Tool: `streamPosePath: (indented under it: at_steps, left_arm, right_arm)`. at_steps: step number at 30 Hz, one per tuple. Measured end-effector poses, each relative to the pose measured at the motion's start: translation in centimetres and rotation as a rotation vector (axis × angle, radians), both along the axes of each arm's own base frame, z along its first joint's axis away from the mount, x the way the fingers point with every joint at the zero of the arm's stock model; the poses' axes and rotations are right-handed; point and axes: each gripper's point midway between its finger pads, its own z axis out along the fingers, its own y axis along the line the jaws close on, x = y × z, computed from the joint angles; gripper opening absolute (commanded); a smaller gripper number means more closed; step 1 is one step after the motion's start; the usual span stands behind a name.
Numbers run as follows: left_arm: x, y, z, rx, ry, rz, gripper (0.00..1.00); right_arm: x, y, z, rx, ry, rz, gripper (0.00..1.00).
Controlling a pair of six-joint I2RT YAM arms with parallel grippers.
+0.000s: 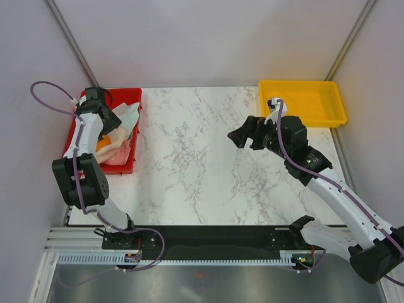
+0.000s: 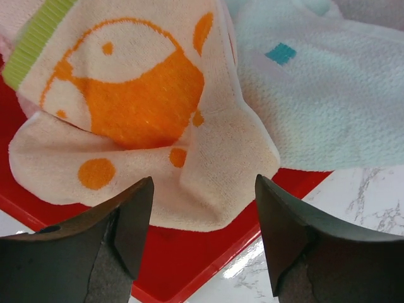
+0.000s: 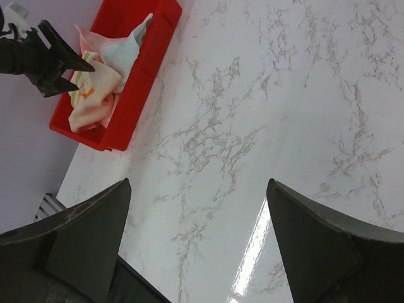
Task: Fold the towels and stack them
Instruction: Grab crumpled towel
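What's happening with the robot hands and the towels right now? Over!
Left gripper open, hovering over the towels, all heaped in the red tray. Right gripper open, empty, above the marble table. Nothing blocking.

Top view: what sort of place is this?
Probably a robot test cell: plain pale walls box in the marble-patterned table, a left arm and right arm are bolted to its near edge, and pastel towels sit in a red plastic tray.
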Motion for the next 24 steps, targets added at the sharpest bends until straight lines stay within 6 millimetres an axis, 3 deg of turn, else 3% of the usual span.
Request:
streamPosePath:
  at_steps: [3, 4, 7, 8, 15, 18, 21, 22, 24]
  left_arm:
    - [0.3, -0.2, -1.8, -0.021, 0.041, -0.008, 0.52]
    - [0.4, -0.3, -2.3, -0.027, 0.052, -0.010, 0.37]
    - [0.8, -0.4, -2.6, -0.036, 0.056, -0.018, 0.17]
    - [1.0, -0.4, -2.3, -0.036, 0.050, -0.026, 0.02]
    - [2.4, -0.2, 0.9, -0.011, -0.028, -0.047, 0.02]
    - [2.7, -0.8, 4.5, 0.001, -0.103, -0.081, 0.02]
    - [3.4, -3.6, 11.2, 0.007, -0.246, -0.189, 0.02]
    - [3.9, -5.5, 14.5, 0.020, -0.319, -0.247, 0.02]
    - [4.0, -11.4, 21.4, 0.018, -0.490, -0.406, 0.02]
  right_arm:
    - [-0.1, 0.1, 0.9, 0.016, -0.029, 0.009, 0.97]
    - [-0.1, 0.1, 1.1, 0.018, -0.036, 0.011, 0.96]
    - [-0.3, 0.1, 1.4, 0.022, -0.049, 0.014, 0.96]
    - [-0.3, 0.0, 1.6, 0.021, -0.055, 0.016, 0.96]
    - [-0.8, -0.2, 2.6, 0.036, -0.084, 0.018, 0.96]
    - [-1.2, -0.4, 3.2, 0.047, -0.101, 0.023, 0.95]
    - [-1.6, -0.5, 3.8, 0.056, -0.117, 0.029, 0.95]
    - [-1.7, -0.6, 4.0, 0.057, -0.123, 0.027, 0.95]
    - [-1.7, -1.0, 4.2, 0.049, -0.132, 0.010, 0.95]
